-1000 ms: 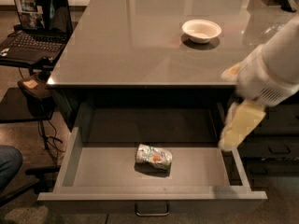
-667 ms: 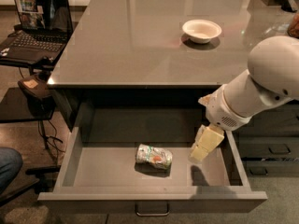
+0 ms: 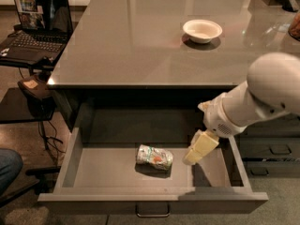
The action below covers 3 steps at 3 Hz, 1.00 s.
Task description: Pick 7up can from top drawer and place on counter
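The 7up can (image 3: pixel 154 157) lies on its side, dented, on the floor of the open top drawer (image 3: pixel 117 172), about at its middle. My gripper (image 3: pixel 191 158) hangs inside the drawer just right of the can, a small gap between them; only one cream-coloured finger shows. The white arm reaches in from the right. The counter (image 3: pixel 140 36) is the glossy grey top behind and above the drawer.
A white bowl (image 3: pixel 202 30) sits on the counter at the back right. A laptop (image 3: pixel 35 22) stands on a small dark table at left. Dark drawers with black handles (image 3: pixel 276 150) are at right. A person's knee (image 3: pixel 7 170) shows at lower left.
My gripper has moved left and down into the drawer, from its right rim to just beside the can. The can has not moved.
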Motion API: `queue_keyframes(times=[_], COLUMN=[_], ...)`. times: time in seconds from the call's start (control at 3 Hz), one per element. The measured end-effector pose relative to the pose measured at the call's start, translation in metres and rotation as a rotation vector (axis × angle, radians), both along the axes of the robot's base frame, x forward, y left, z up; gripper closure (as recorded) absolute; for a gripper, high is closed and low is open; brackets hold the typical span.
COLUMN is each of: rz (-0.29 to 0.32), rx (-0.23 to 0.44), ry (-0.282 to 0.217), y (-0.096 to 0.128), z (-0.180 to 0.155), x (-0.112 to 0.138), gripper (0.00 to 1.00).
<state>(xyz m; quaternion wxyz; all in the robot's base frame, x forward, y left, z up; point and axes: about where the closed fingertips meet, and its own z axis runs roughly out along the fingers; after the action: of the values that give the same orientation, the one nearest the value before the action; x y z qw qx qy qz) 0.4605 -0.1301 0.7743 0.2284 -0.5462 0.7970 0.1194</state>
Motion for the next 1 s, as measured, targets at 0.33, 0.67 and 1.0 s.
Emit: queue_keyframes(times=[0.33,0.67,1.0], rz=[-0.112,-0.149,-0.149], rx=[0.106,0.123,0.123], ry=[0.004,-0.064,-0.064], y=[0.021,0.02,0.02], z=[-0.041,-0.035,-0.035], x=[0.026,0.046,0.046], gripper=[0.0,0.0,0.0])
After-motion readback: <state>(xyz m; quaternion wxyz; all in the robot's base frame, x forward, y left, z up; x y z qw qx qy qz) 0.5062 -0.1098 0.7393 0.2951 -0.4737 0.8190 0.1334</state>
